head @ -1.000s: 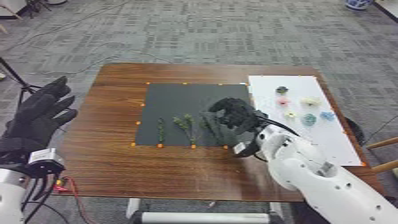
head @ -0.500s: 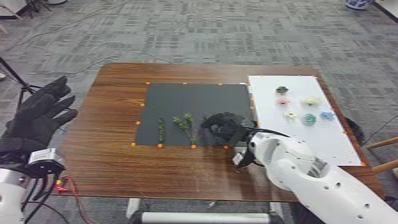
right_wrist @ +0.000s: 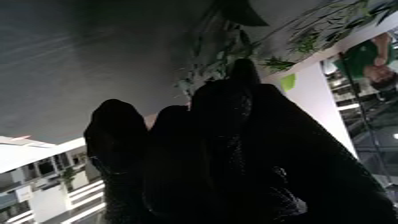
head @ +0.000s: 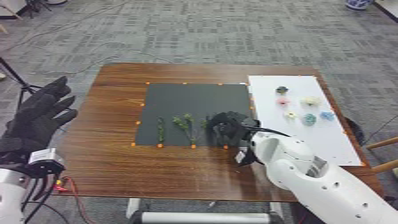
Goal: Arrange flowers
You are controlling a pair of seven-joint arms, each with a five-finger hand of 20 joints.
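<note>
- One R robot hand (head: 233, 125) over near R part of black mat (head: 197, 97); can't tell if open or closed, or if anything's held.
- Sprig 3 (head: 207, 121), green, peeks out just beside it, L side, mostly hidden; R wrist view has leafy green stems w/ narrow leaves right by the glove, contact unclear.
- Mid sprig (head: 184, 122): next one L, bushy green top, splits into several thin stems, foot toward near edge of mat.
- L sprig (head: 161, 131): slim, dk green, single upright line, lying flat, apart from mid one.
- White sheet (head: 266, 90), R of mat, w/ 6 flower heads, loose, apart from each other:
- dk bloom (head: 282, 90), far end, small, greenish-blk;
- pink bloom (head: 282, 101), just nearer;
- cream bloom (head: 310, 101), pale, fluffy, R of pink;
- yellow bloom (head: 290, 115), pale, small;
- teal bloom (head: 309, 120), roundish, ruffled, R of yellow;
- blue bloom (head: 328, 115), lt blue, R of teal.
- Mat + sheet on brown wood counter (head: 111, 105), orange marks (head: 133, 144) round edges.
- L robot hand (head: 40, 110) at counter's L side, open, fingers straight, nothing held.
- Containers: blue/wht pot (head: 358, 4) on gray floor (head: 222, 40), far R, cut by view edge; contents unclear.
</note>
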